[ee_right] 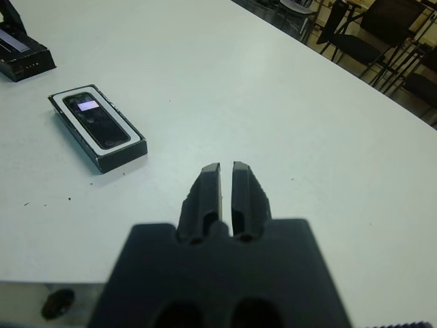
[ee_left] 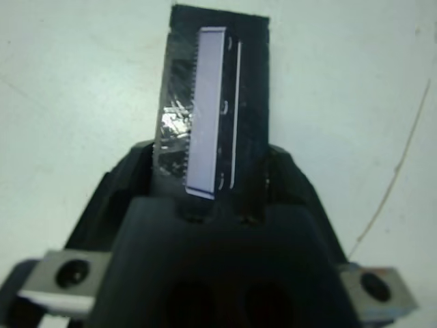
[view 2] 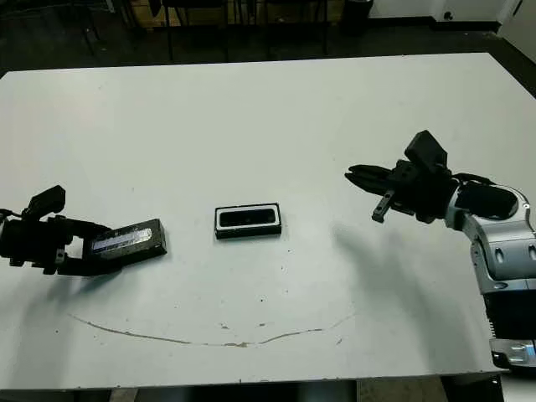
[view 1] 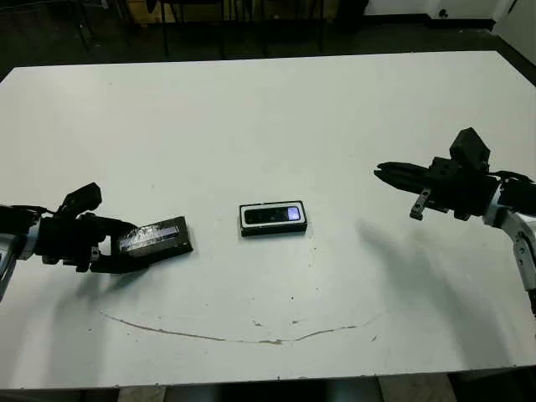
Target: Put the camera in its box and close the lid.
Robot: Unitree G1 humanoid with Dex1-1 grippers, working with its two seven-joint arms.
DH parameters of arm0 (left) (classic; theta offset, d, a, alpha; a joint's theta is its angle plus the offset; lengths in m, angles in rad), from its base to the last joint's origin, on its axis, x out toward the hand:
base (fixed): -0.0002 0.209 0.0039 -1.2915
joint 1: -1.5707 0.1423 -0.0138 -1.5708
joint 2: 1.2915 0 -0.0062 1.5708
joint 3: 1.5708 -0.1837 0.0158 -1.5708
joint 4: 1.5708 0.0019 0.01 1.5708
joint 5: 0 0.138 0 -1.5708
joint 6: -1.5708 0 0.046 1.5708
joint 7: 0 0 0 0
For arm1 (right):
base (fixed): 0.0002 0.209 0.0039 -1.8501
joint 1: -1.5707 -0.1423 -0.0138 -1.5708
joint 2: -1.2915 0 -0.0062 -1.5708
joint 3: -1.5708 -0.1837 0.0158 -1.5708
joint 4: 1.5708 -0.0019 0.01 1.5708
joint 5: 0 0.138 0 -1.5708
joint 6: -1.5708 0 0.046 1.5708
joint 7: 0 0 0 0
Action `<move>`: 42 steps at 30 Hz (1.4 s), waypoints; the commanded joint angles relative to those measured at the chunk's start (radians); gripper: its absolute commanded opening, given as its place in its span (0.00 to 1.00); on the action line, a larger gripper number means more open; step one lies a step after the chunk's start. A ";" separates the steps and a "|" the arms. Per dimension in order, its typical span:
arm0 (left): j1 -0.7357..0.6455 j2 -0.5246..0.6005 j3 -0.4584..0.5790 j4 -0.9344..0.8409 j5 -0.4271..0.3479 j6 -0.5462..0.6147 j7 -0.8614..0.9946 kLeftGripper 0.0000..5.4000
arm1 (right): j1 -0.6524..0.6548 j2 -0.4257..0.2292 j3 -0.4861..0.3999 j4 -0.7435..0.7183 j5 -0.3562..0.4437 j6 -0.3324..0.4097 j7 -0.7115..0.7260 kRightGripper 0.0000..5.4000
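The box [view 1: 274,230], black outside with a white lining, sits at the middle of the table. The camera [view 1: 272,214] lies flat inside it, its bluish-white patch facing up; the right wrist view shows the camera [ee_right: 95,117] in the box [ee_right: 121,154] too. At the left, my left gripper [view 1: 126,247] is shut on one end of the lid [view 1: 157,235], which rests low at the table, apart from the box. The lid [ee_left: 212,102] sticks out between the fingers with its dark face with a pale strip showing. My right gripper [view 1: 381,172] hovers at the right, shut and holding nothing [ee_right: 227,167].
A thin curved brown line [view 1: 251,339] runs across the table near its front edge. Chairs [ee_right: 382,27] stand beyond the far edge. Bare white tabletop [view 1: 335,134] lies between the box and my right gripper.
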 commanded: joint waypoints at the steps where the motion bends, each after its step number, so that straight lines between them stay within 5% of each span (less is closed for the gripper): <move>1: 0.027 -0.003 -0.032 0.025 0.023 0.043 -0.005 0.51 | 0.007 0.001 0.003 0.012 0.002 0.006 0.002 0.00; 6: 0.040 0.004 -0.027 -0.013 0.023 0.066 0.029 0.51 | 0.011 0.000 0.005 0.011 -0.004 -0.016 0.000 0.00; 12: 0.098 -0.027 0.075 -0.148 -0.074 0.156 0.137 0.51 | 0.016 0.006 0.008 0.012 -0.002 -0.029 -0.001 0.00; 17: 0.097 -0.066 0.122 -0.201 -0.109 0.138 0.215 0.51 | 0.022 0.007 0.019 -0.027 -0.010 0.017 -0.029 0.00; 26: -0.041 -0.160 0.051 -0.166 -0.076 0.123 0.275 0.51 | 0.035 0.028 0.031 -0.060 -0.002 0.052 -0.066 0.00; 42: -0.298 -0.343 -0.116 0.173 0.042 0.052 0.187 0.51 | 0.056 0.026 0.026 -0.062 -0.018 0.030 -0.073 0.00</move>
